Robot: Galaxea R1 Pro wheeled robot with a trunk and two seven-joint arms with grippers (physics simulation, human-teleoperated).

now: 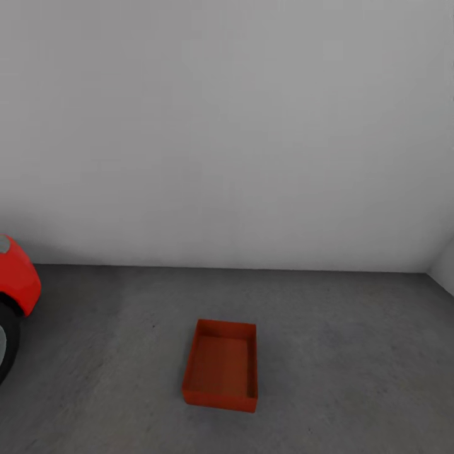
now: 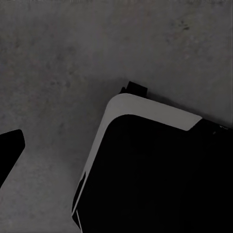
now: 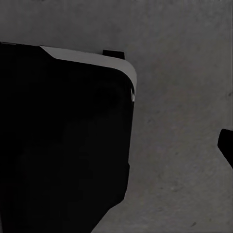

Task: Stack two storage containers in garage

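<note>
in the head view one orange-red storage container (image 1: 221, 366) stands open and empty on the dark grey floor (image 1: 340, 353), at the lower middle of the frame, well apart from the white-grey wall (image 1: 227, 126). a part of the red car (image 1: 16, 280) shows at the left edge. both wrist views look down at the floor and the robot's dark base (image 2: 155, 179); whether the jaws are released or clenched i cannot tell.

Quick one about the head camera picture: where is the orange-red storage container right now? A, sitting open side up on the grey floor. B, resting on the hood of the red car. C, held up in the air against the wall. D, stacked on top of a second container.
A: the storage container rests alone, open side up, on the grey floor, well apart from the red car at the left edge.
</note>
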